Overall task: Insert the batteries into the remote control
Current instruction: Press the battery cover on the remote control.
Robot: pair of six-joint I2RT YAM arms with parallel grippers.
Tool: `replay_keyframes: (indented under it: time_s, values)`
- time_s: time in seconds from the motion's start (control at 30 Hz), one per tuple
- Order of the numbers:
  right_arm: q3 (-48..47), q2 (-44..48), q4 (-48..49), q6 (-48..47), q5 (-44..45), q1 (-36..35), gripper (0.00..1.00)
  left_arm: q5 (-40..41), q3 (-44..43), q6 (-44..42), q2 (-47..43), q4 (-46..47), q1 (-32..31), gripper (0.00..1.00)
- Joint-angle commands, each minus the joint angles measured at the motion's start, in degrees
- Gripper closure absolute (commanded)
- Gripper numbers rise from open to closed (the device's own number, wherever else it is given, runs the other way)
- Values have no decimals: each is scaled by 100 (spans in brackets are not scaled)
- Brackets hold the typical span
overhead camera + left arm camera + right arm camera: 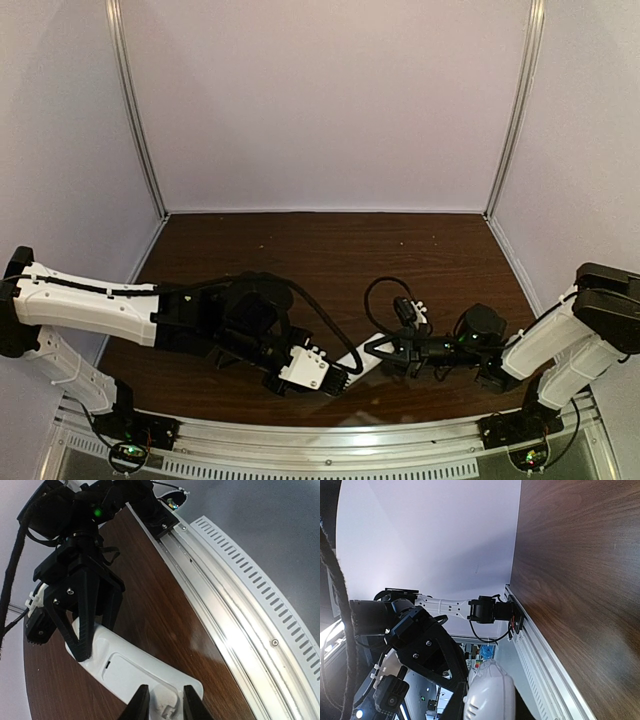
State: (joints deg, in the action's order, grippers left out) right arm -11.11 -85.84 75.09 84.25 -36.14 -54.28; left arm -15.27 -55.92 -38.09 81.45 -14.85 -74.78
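1. One slim white plastic remote control (366, 359).
2. Two white-and-black robot arms: the left arm (90, 305) and the right arm (560, 335).
3. Two black two-finger pincers: the left pincer (343, 378) and the right pincer (376, 349).
4. One dark brown wooden worktop (330, 250).
5. One slotted silver metal rail (330, 452) along the near edge.
6. Two silver upright posts (135, 110) at the back corners.

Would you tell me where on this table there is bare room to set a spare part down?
The dark wooden tabletop is bare along the pale back wall, corner to corner. It is crowded near the front middle, where the left claw and right claw meet at the slim white plastic remote control.
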Motion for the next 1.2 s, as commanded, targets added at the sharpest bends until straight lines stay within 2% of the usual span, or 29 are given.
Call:
replay_keyframes:
  time_s: [0.0, 0.2, 0.5, 0.63, 0.83, 1.07, 1.17]
  values:
    - [-175, -70, 1249, 5, -95, -69, 100, 15, -33, -15, 57, 104, -17, 76]
    - [-239, -83, 1289, 16, -148, -113, 100, -38, -11, -32, 82, 138, 39, 79]
    - [-307, -66, 1330, -11, -175, -162, 100, -132, 33, 44, 89, 219, 114, 79]
    - [-305, -30, 1295, -33, -142, -162, 100, -212, 46, 93, 92, 203, 122, 75]
    - [-222, 23, 1053, -122, -8, -162, 100, -361, 29, 126, -158, 259, 122, 62]
    - [-207, 14, 978, -141, 22, -145, 100, -277, 216, 20, -580, 254, 116, 61]
    - [-215, 3, 1002, -129, 9, -144, 100, -119, 326, -50, -671, 195, 75, 57]
